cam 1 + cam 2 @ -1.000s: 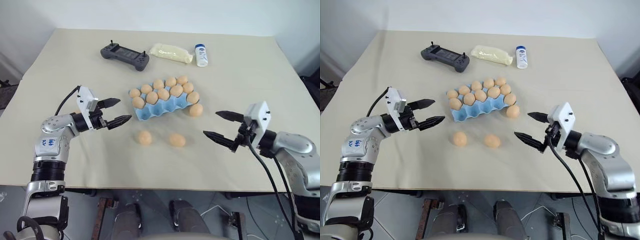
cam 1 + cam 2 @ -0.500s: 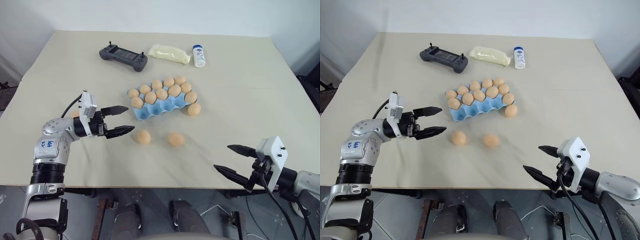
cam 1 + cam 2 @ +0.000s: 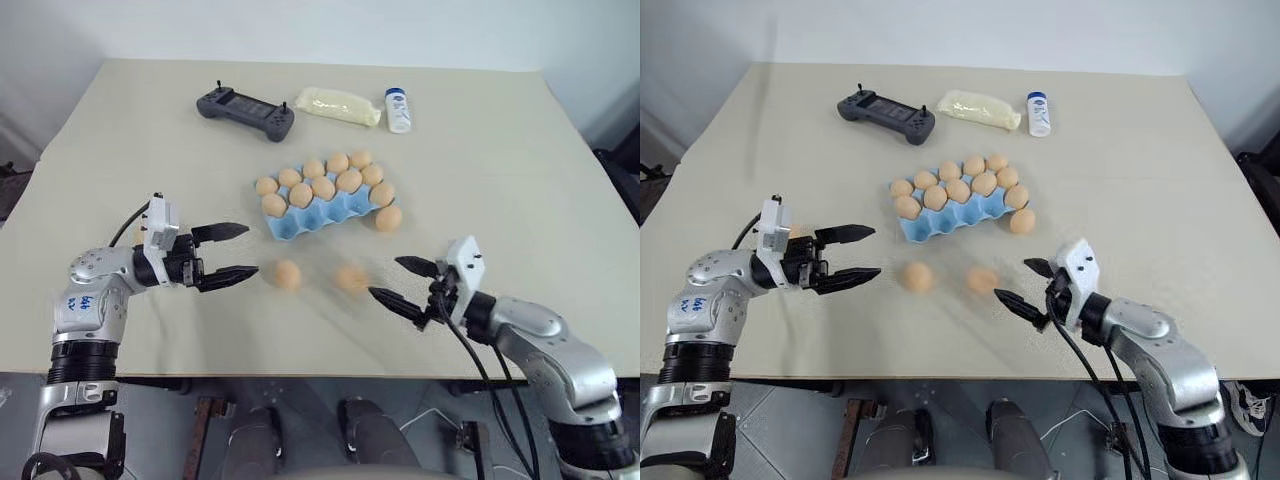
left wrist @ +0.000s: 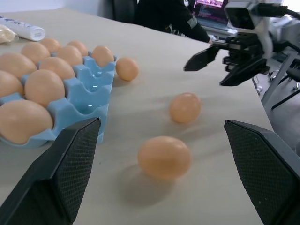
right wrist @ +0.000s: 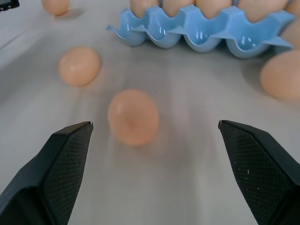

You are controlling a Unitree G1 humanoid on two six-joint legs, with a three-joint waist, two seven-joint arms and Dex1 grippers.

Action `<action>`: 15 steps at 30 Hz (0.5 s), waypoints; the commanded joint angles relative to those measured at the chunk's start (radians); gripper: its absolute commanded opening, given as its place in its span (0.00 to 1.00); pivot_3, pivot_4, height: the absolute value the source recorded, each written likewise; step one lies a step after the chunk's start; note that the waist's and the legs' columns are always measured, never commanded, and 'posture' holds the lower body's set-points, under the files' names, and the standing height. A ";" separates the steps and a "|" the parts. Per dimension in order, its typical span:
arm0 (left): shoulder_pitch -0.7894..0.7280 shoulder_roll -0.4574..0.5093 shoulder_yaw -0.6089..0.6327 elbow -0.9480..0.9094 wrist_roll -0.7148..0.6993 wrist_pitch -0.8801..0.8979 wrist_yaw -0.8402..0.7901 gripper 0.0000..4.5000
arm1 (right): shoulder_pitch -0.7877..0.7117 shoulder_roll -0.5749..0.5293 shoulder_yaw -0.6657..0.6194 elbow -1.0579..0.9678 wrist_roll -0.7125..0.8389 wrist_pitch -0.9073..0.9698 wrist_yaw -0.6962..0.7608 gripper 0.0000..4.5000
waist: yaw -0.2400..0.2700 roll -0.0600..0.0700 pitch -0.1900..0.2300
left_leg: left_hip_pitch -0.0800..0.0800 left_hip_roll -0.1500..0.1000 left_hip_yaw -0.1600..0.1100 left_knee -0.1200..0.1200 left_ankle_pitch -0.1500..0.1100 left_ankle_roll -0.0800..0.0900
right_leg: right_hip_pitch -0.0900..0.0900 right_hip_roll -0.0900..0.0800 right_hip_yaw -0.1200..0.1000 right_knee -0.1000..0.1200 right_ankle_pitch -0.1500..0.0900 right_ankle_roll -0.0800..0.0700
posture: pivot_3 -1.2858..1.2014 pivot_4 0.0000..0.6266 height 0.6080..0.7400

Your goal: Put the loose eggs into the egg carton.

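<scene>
Swinging in from the lower right, the right end effector [image 3: 400, 284] now hangs wide open just beside the nearer loose egg [image 3: 350, 278] at frame centre — lined up, I judge, for a pick. Left end effector [image 3: 226, 252] gapes empty beside the second egg [image 3: 288, 275]. Egg carton [image 3: 330, 212] sits just above; another loose egg by its right end.

My right hand [image 3: 400, 284] has swung in from the near bench edge, where it was half a second ago, and now sits just beside the nearer loose egg [image 3: 350, 279], fingers spread. My left hand [image 3: 238, 252] has drawn back slightly from the other loose egg [image 3: 288, 275].
</scene>
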 commanded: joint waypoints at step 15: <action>0.082 0.018 0.030 -0.095 -0.011 -0.038 0.001 1.00 | -0.164 0.113 0.169 0.209 -0.134 -0.115 0.067 1.00 | -0.006 0.000 0.000 | -0.001 0.001 0.000 0.001 0.000 0.000 | -0.001 0.000 0.000 0.001 0.000 0.000 | 0.52 0.24 1.00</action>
